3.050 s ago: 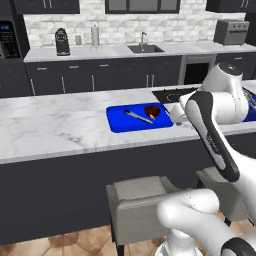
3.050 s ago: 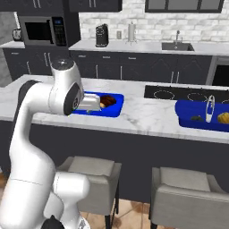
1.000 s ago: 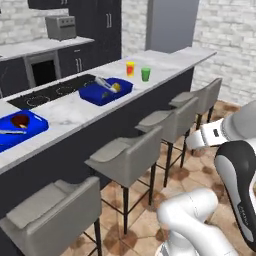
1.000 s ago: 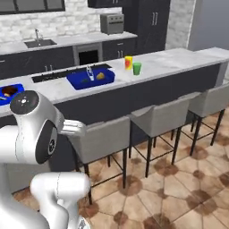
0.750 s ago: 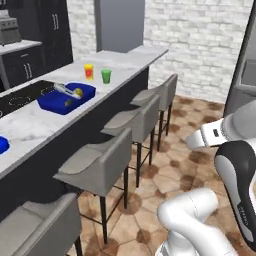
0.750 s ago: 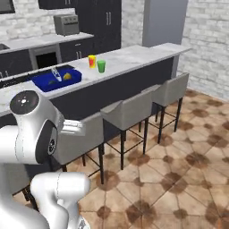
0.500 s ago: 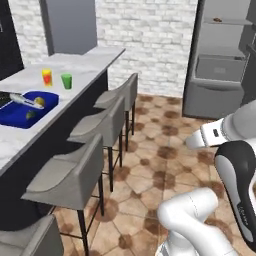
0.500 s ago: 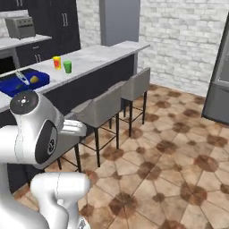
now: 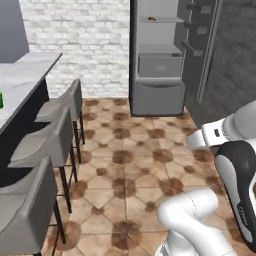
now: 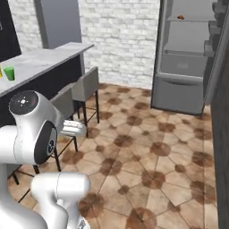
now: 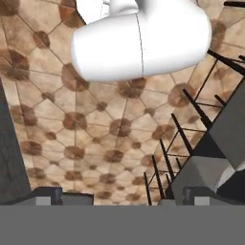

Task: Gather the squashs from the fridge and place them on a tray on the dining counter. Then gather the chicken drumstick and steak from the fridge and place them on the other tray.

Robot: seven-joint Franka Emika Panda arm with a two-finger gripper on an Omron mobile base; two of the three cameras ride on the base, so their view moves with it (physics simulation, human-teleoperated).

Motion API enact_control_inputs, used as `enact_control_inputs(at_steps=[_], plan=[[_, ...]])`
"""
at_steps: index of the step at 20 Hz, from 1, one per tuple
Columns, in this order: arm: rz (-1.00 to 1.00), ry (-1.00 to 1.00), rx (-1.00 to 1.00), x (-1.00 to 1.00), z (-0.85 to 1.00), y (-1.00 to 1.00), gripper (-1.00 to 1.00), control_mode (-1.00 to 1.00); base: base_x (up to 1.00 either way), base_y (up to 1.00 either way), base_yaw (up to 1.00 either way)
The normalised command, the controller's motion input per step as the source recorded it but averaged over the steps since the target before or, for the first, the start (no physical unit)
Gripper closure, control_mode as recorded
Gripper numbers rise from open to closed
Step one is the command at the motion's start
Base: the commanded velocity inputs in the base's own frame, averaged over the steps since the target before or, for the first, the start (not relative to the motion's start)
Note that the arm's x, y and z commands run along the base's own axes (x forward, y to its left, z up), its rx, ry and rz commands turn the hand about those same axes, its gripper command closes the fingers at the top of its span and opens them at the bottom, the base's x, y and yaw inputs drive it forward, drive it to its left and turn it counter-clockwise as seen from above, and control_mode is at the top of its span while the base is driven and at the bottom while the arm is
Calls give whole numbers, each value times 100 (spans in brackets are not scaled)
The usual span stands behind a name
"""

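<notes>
The fridge (image 9: 160,55) (image 10: 190,53) stands open ahead, its light grey shelves and drawer showing. On its top shelf lies a small orange-brown piece (image 9: 152,18) (image 10: 180,17), which looks like the chicken drumstick but is too small to be sure. The dining counter (image 9: 22,75) (image 10: 42,60) runs along the left. The squashs, the steak and both trays are out of view. My gripper (image 11: 127,198) is open, with nothing between its fingers, pointing down at the tiled floor beside a stool's legs.
The fridge door (image 9: 227,70) (image 10: 220,89) is swung open on the right, with shelves on its inner side. Grey stools (image 9: 55,142) (image 10: 86,87) line the counter. A green cup (image 10: 10,72) stands on the counter. Brown tiled floor (image 9: 135,165) lies between me and the fridge.
The base has turned, so the whole picture swung from the counter with its blue tray and cups round to the open fridge. The arm stays folded and the gripper stays open.
</notes>
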Motion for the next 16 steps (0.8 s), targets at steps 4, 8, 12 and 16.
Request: enact_control_inputs(at_steps=[4,8,12,16], plan=[[0,0,0,0,0,0,-100,100,57,-29,-40],[0,0,0,0,0,0,-100,100,67,-3,-35],[0,0,0,0,0,0,-100,100,74,7,-28],[0,0,0,0,0,0,-100,100,75,24,-23]])
